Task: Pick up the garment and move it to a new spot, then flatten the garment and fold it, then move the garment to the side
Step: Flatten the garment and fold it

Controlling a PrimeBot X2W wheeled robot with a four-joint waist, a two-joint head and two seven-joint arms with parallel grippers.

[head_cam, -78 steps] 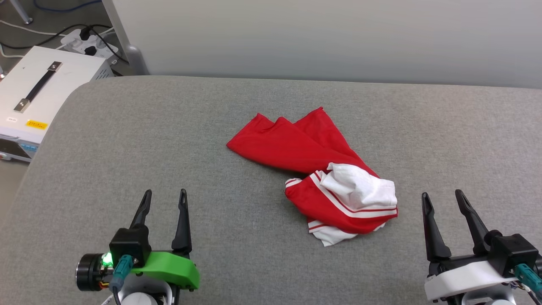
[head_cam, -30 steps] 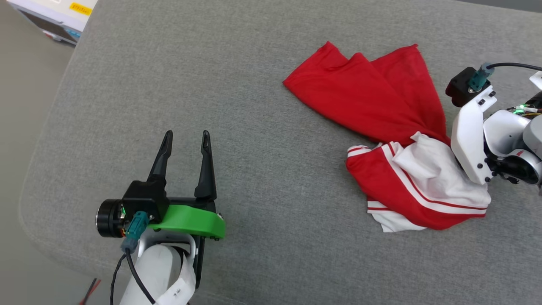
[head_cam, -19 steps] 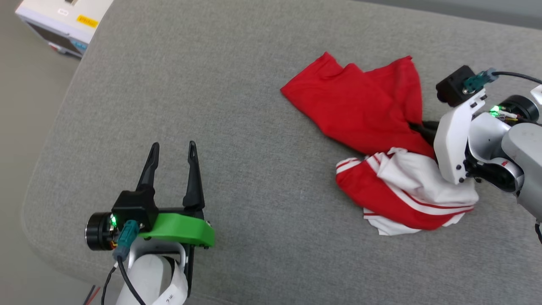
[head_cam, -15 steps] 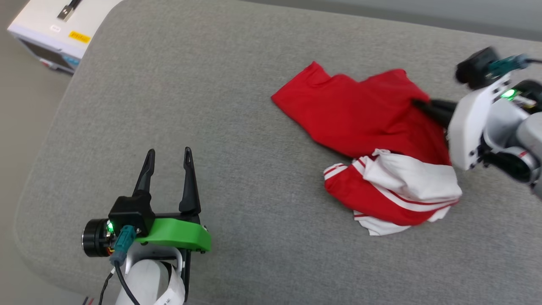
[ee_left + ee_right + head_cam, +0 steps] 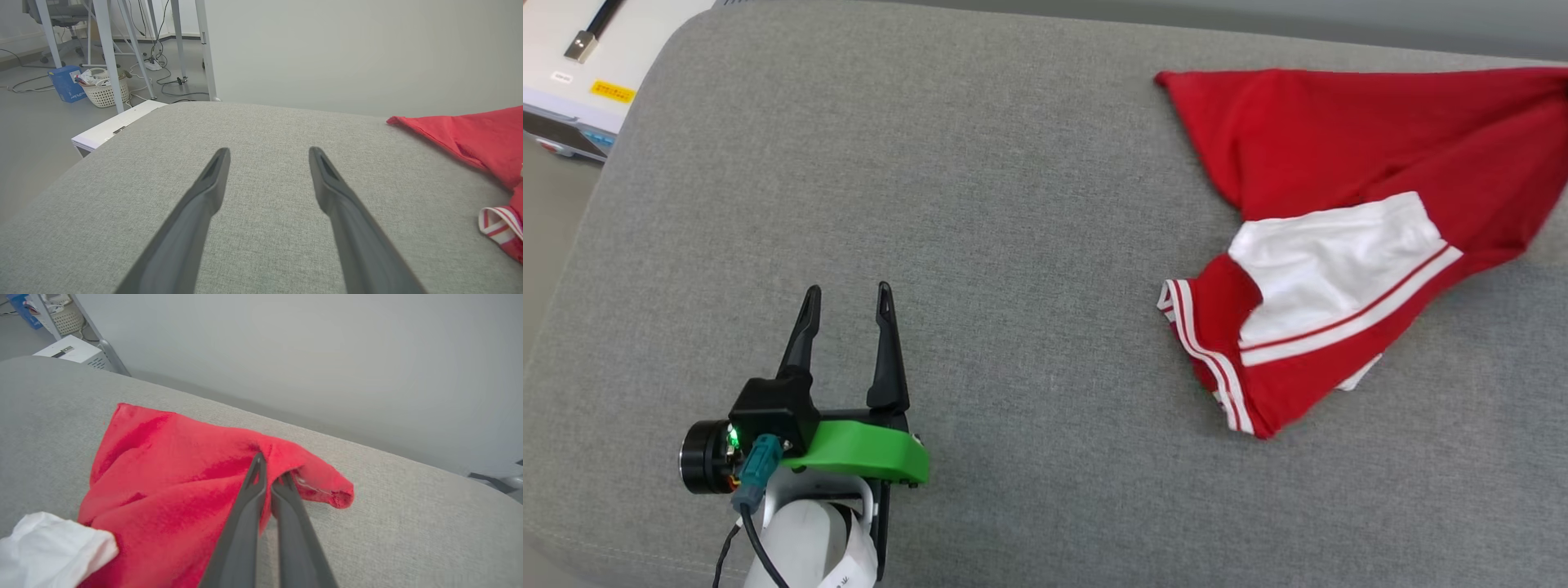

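Your right gripper (image 5: 273,468) just clamped its fingers on a red fold of the T-shirt (image 5: 1339,163), now pulled out long at the far right of the grey tabletop (image 5: 931,163). Relocation looks underway. Left gripper (image 5: 846,290) idles, fingers spread.

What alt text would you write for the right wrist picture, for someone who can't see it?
The right gripper has its two dark fingers pinched shut on a fold of the red garment, which lies rumpled on a grey padded surface. A white sleeve shows at lower left, a pale wall behind.
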